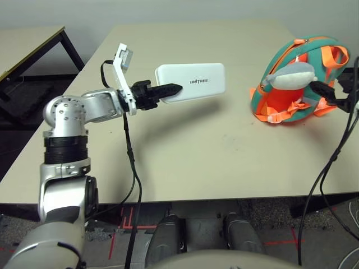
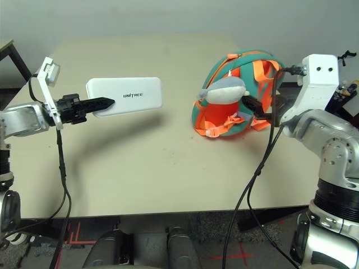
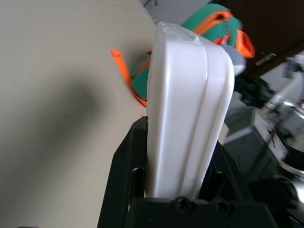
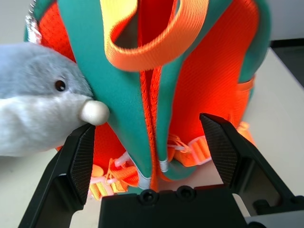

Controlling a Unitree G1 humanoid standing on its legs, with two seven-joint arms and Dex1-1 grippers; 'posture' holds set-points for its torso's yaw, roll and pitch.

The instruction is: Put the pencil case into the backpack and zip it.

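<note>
The white pencil case (image 1: 193, 83) with "UNITREE" lettering hangs on edge above the left half of the table. My left gripper (image 1: 171, 89) is shut on its near end; in the left wrist view the pencil case (image 3: 190, 95) stands between the two black fingers. The teal-and-orange backpack (image 2: 216, 117) stands on the right of the table, a grey plush shark (image 2: 224, 88) on its front. My right gripper (image 4: 152, 133) is open at the backpack's right side. Its fingers straddle a teal panel with an orange zipper line, and an orange strap (image 4: 156, 38) loops above.
The beige table (image 1: 224, 151) has bare surface between the pencil case and the backpack. Another table (image 1: 28, 45) stands at the far left, beyond a gap. Black cables (image 1: 132, 168) hang from both wrists over the front edge.
</note>
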